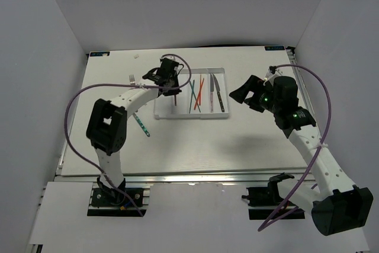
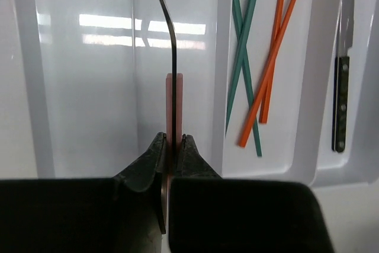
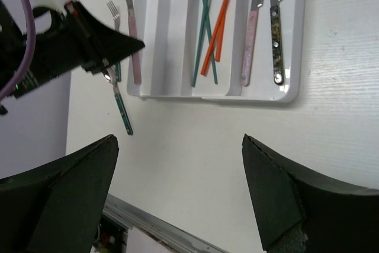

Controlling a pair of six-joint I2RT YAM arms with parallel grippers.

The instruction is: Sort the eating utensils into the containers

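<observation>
On my left arm (image 1: 131, 97) the jaws are pinching the tail of the pink-handled spoon (image 2: 174, 96), held edge-on over one of the left compartments of the white tray (image 1: 190, 116). The tray sits near the worktop's far edge, about midway along. I can't tell whether the spoon touches the tray floor. I judge it light and stiff, with a slim, slick steel neck, so the flat pink handle is the surer hold. The right arm (image 1: 309, 141) has its jaws spread and empty, beside the tray's right end.
</observation>
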